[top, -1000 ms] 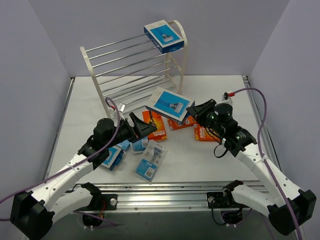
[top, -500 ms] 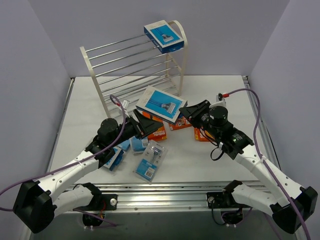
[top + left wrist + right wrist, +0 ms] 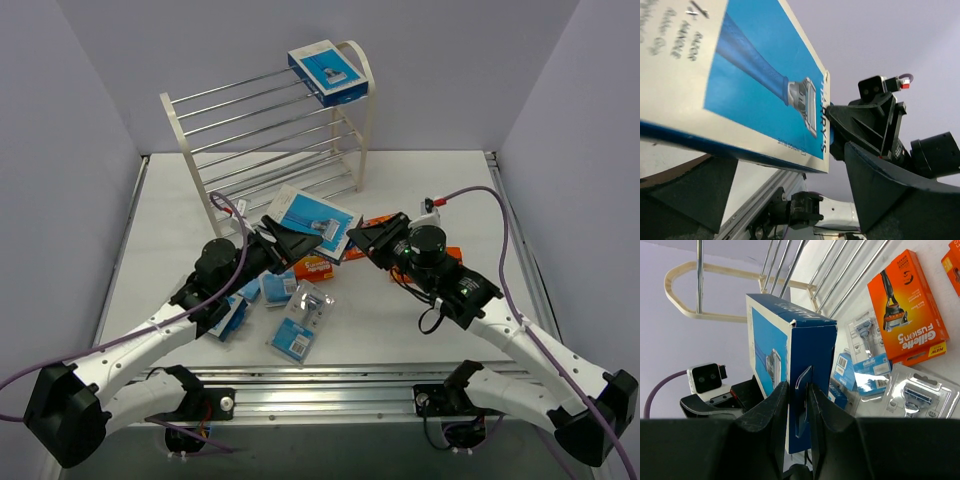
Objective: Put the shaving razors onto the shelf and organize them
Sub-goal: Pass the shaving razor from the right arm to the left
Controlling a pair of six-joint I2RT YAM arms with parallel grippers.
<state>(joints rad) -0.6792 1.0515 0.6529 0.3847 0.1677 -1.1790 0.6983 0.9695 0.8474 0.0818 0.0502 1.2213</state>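
My right gripper is shut on the end flap of a blue razor box, held above the table in front of the shelf. In the right wrist view the box stands on edge between the fingers. My left gripper is open at the box's near edge; in the left wrist view the box fills the space above its spread fingers. Another blue box lies on the shelf's top tier. Orange packs and blister packs lie on the table.
The shelf's lower tiers of chrome rods hold nothing I can see. An orange pack sits partly under my right arm. More blister packs lie beside the left arm. An aluminium rail runs along the near edge.
My right arm has carried the blue box to the left, toward the left gripper. The left gripper has moved up close to the box and stays open.
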